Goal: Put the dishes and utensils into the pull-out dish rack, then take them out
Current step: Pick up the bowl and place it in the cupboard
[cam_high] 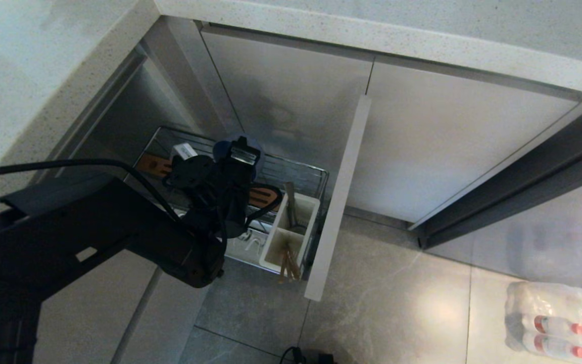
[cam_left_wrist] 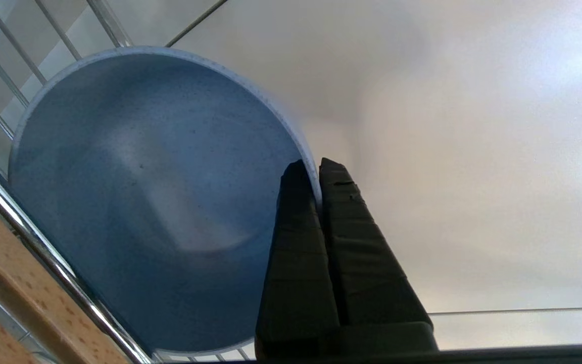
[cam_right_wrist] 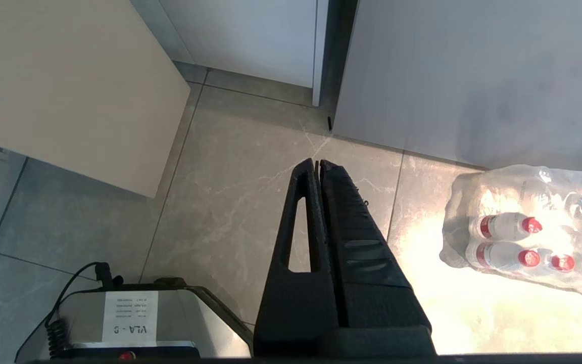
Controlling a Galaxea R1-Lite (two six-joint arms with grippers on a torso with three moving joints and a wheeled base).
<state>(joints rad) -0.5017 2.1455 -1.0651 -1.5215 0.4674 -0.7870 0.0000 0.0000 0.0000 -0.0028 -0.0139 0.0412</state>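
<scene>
The left tool (cam_left_wrist: 317, 172) pinches the rim of the blue-grey bowl (cam_left_wrist: 144, 192) above the pull-out dish rack (cam_high: 291, 169); the right tool (cam_right_wrist: 317, 164), fingers pressed together, hangs over the floor (cam_right_wrist: 230, 202)

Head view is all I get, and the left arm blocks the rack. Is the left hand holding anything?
Observer: Yes. The left hand is shut on the rim of the blue bowl, one finger inside, one outside.
Operator: Is the bowl in the rack?
Observer: The rack shows its wires right beside and behind the bowl; whether it rests on them I cannot tell.
Operator: And the right hand?
Observer: The right hand is shut and empty, hanging over the floor near a pack of bottles.
</scene>
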